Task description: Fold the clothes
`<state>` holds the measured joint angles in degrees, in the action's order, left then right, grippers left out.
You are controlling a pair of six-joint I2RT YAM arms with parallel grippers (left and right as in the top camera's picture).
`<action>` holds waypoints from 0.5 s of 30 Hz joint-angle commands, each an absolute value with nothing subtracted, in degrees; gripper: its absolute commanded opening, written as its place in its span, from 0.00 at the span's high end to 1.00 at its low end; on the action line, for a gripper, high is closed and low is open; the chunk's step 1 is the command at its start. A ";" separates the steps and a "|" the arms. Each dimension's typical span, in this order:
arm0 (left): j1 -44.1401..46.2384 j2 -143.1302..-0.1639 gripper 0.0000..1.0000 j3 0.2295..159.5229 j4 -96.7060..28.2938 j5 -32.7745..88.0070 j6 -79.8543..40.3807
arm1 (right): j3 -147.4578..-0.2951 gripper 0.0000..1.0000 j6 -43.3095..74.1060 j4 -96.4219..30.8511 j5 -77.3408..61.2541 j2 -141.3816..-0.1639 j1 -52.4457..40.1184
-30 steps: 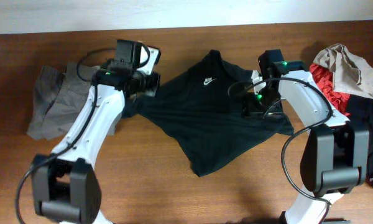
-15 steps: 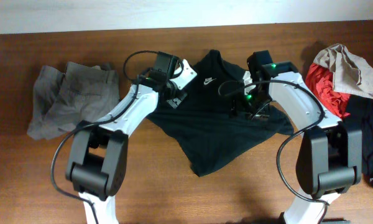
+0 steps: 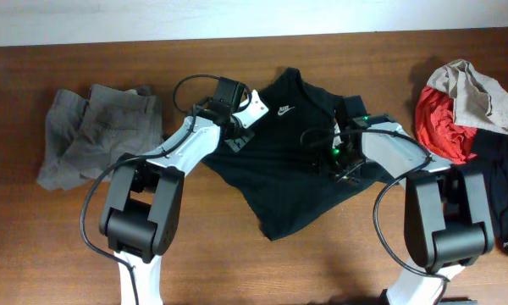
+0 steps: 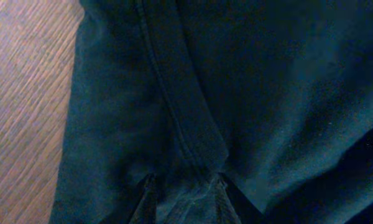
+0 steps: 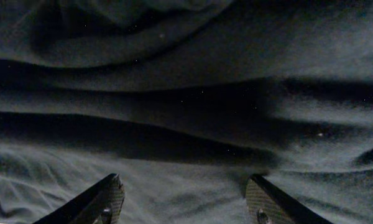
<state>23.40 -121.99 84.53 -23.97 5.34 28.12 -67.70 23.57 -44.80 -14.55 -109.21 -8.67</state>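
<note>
The narrow jaws of the left tool [image 4: 184,198] are part open over the black T-shirt [image 3: 279,174], not yet pinching it. The right tool [image 5: 186,198] stands spread and empty, low over the cloth. Over the last second the left arm has swung in from the sleeve side to beside the white logo [image 3: 284,109], that sleeve not yet drawn inward (no fold so far, I judge). The shirt lies mid-bench [image 3: 339,271], wrinkled and skewed.

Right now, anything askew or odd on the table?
Black T-shirt lies diagonal and rumpled on the table, not squared up. Clothes pile at far right is a loose heap. Nothing damaged or spilled.
</note>
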 commanded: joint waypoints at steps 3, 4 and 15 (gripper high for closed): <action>24.51 -122.76 0.69 84.42 -23.35 5.08 29.32 | -65.69 0.34 24.53 -44.45 -14.81 -109.12 -8.62; 24.51 -122.89 0.69 84.42 -22.94 5.08 29.32 | -65.67 0.34 24.53 -44.49 -14.81 -109.12 -8.62; 24.51 -125.97 0.78 84.42 -22.48 4.43 29.47 | -65.67 0.36 24.51 -44.49 -14.79 -109.12 -8.60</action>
<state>24.47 -124.09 84.55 -22.61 5.45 28.38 -67.31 24.05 -44.47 -14.46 -108.92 -8.60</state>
